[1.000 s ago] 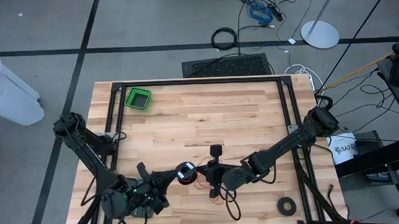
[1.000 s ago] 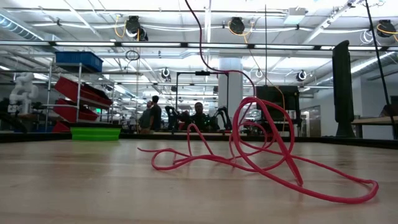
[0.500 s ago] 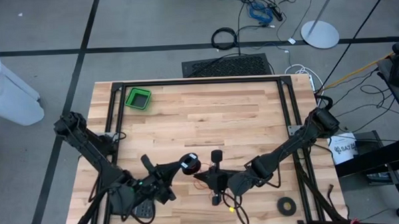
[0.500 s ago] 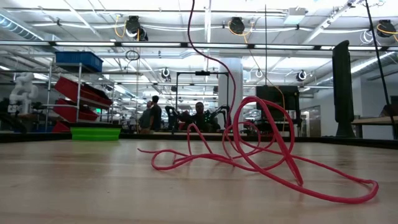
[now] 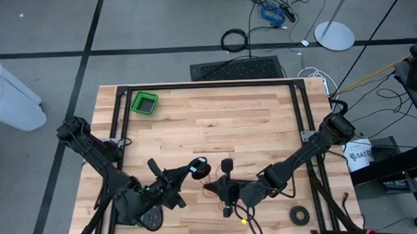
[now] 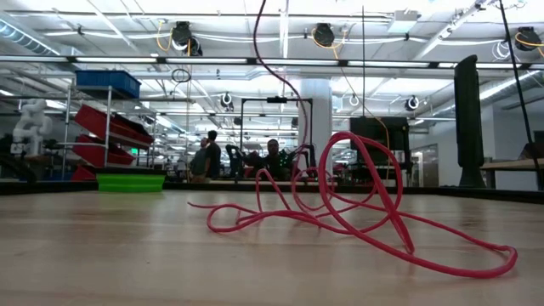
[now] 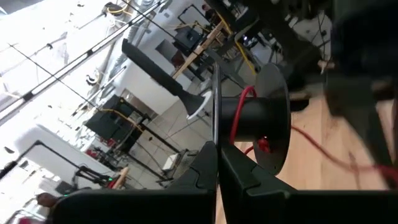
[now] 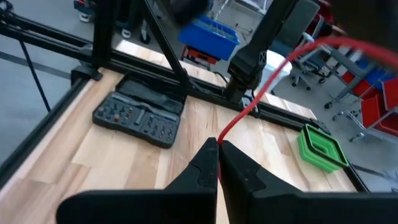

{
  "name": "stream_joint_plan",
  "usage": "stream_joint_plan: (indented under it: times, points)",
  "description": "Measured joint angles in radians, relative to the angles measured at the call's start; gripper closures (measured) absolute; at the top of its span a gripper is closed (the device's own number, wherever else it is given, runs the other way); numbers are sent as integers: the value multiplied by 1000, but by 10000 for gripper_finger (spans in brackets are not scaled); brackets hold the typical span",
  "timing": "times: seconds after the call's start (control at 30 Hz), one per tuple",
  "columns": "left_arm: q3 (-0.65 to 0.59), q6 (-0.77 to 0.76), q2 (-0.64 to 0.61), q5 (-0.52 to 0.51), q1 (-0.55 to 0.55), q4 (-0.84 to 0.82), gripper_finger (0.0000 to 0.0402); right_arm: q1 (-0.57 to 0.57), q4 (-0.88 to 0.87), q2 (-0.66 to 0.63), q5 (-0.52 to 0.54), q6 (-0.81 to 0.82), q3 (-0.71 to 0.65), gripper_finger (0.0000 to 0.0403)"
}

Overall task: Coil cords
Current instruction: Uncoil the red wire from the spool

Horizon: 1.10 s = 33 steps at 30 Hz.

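I have both arms crowded toward the near edge of the table (image 5: pixel 215 117), with the wide stretch of bare wood behind them free all the way to the green bin (image 5: pixel 145 102) in the far left corner. The black frame rails run along both sides, and a flat black tape ring (image 5: pixel 299 213) lies near the right front corner.

My left gripper (image 5: pixel 189 172) sits left of centre, its fingers (image 7: pixel 205 180) pressed together on the flange of a black spool (image 7: pixel 258 118), which it holds up off the wood; a few red turns of the cord (image 6: pixel 357 212) are on the spool's core. My right gripper (image 5: pixel 225 189) is just to the right of it, fingers (image 8: pixel 208 168) shut and pinching the red cord, which leaves the tips and runs in a slack curve toward the spool.

The rest of the cord lies in loose, tangled loops on the table, below and between the two grippers, with one strand rising steeply out of the pile in the low view. A dark open case of screwdriver bits rests by the left rail, near the front edge.
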Motion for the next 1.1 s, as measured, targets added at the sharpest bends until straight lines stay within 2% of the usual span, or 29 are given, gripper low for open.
stream_joint_plan:
  times: [0.23, 0.5, 0.67, 0.97, 1.1]
  points:
    - [0, 30, -1, 36, 4, 58, 398, -11, 1, 22, -15, 5, 0, 403]
    - [0, 21, -1, 37, 62, 56, 398, 4, 115, 28, -83, -37, 0, 403]
    - [0, -46, -1, 37, 93, 54, 398, 27, 152, 28, -106, -70, 7, 403]
    - [0, -53, -1, -34, 88, 9, 398, 98, 144, 28, -98, -152, 69, 403]
    - [0, -53, -1, -76, 83, -40, 398, 139, 105, 28, -23, -201, 122, 403]
